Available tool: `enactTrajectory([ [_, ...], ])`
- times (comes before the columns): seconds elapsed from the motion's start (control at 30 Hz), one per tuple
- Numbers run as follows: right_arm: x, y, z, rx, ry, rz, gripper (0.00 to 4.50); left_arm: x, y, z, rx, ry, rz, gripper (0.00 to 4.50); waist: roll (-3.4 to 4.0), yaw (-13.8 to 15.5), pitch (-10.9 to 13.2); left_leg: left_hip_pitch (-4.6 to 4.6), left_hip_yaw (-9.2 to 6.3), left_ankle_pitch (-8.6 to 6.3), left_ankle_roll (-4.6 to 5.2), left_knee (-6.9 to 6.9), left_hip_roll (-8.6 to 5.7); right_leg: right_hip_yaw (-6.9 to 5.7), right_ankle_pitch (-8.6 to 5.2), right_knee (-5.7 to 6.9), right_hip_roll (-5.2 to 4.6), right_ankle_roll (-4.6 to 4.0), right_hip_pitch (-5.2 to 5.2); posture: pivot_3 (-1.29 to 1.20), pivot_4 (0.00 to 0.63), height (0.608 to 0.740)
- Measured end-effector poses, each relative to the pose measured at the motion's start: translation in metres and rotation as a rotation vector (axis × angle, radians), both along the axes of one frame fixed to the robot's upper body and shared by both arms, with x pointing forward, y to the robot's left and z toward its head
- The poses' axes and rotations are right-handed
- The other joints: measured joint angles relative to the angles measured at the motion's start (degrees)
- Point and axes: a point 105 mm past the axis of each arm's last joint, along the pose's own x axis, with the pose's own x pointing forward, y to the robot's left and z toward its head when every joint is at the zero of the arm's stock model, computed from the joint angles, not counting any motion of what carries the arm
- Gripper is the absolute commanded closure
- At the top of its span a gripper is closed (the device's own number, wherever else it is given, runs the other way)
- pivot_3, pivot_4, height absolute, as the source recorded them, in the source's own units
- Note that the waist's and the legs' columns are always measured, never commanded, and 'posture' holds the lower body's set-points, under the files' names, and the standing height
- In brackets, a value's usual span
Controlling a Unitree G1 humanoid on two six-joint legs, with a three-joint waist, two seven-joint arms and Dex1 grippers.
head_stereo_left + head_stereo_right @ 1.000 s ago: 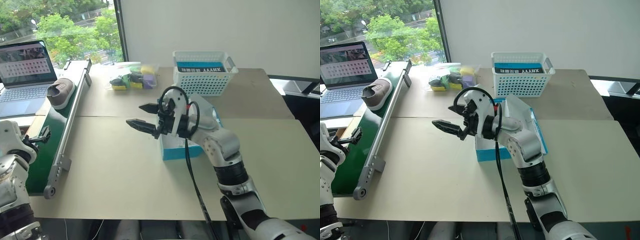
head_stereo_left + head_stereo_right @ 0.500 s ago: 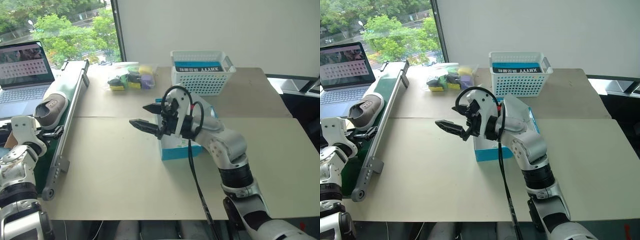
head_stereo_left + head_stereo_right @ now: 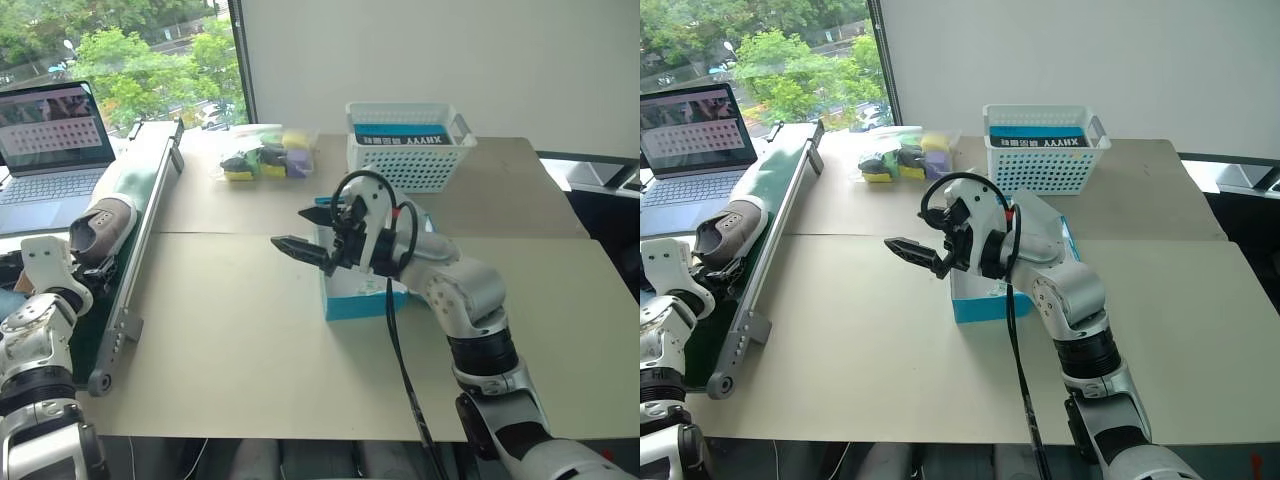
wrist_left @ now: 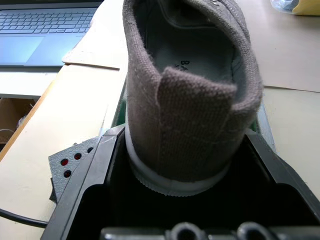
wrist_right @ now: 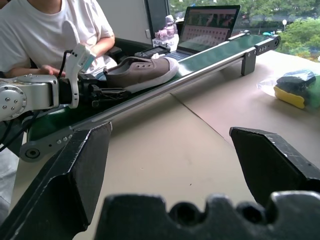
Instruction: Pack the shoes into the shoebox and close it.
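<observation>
From the head view, the bright blue cardboard shoebox (image 3: 365, 298) sits mid-table behind the spread right hand (image 3: 305, 230), and I can't see inside it. The left wrist view shows the left hand (image 4: 187, 200) bracketing the heel of a taupe canvas sneaker (image 4: 192, 85) on the green conveyor belt (image 3: 765, 215) at the table's left edge; it has closed and grips the heel, I judge. Packing and closing remain.

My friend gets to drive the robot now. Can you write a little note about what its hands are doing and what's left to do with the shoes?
Left gripper: its fingers sit either side of the heel of the shoe on the green conveyor belt; they have closed and grip it.
Right gripper: open, holding nothing, hanging over the table beside the shoebox.
Shoebox: on the table, mostly hidden behind the right arm.
Done: the shoe has been reached.
Left: lift this shoe into the box, pack the other shoe, close the lid.
</observation>
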Motion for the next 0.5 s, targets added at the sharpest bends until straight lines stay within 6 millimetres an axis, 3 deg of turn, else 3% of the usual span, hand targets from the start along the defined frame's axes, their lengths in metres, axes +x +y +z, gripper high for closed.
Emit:
enactTrajectory([
  [0.13,0.012,-0.009,0.016,0.187,0.114,-0.042,0.0,0.019,-0.074,0.045,-0.018,-0.137,-0.188,2.06,-0.17,0.4,0.0,-0.08,-0.04,0.0,-0.01,0.03,0.0,-0.01,0.02,0.03,-0.01,-0.03,-0.02,0.0,0.15,0.74],
  [0.27,0.044,-0.036,0.046,0.428,0.223,-0.204,0.0,0.027,-0.149,0.1,-0.085,-0.268,-0.353,2.06,-0.17,0.4,0.0,-0.01,-0.01,0.0,0.0,0.0,0.0,0.0,0.02,0.03,0.0,-0.03,-0.01,0.0,0.15,0.74],
  [0.5,0.076,-0.055,0.07,0.754,0.424,-0.348,0.0,0.021,-0.246,0.117,-0.255,-0.252,-0.57,2.06,-0.16,-0.9,0.0,-0.09,0.09,0.0,0.01,-0.08,0.0,0.07,0.03,0.15,-0.02,-0.04,-0.05,0.0,0.15,0.74],
])
